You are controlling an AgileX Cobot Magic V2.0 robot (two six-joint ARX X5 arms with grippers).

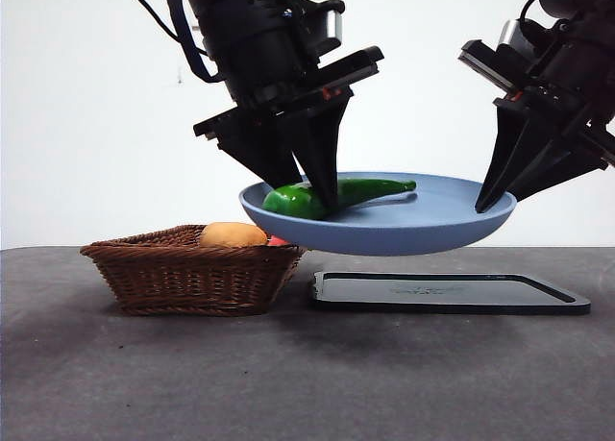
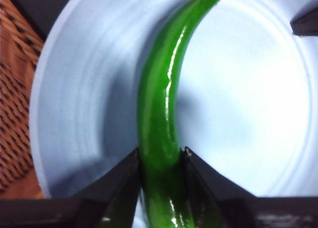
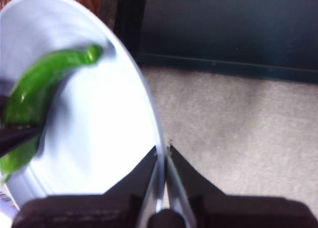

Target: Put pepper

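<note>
My left gripper (image 1: 312, 196) reaches down into the blue plate (image 1: 423, 232), its jaws pinching the thick end of the pepper (image 1: 332, 195). In my left wrist view the pepper (image 2: 161, 118) runs glossy and curved from between my jaws across the plate's (image 2: 248, 114) pale floor, its tapered end pointing toward the far rim. My right gripper (image 3: 162, 151) has its jaws pressed together on the plate's (image 3: 99, 138) rim, holding it in the air above the black tray (image 1: 450, 294) on the dark table (image 1: 288, 383). Below my left gripper sits a wicker basket (image 1: 192, 273) with a tan potato-like lump (image 1: 233, 234) inside.
</note>
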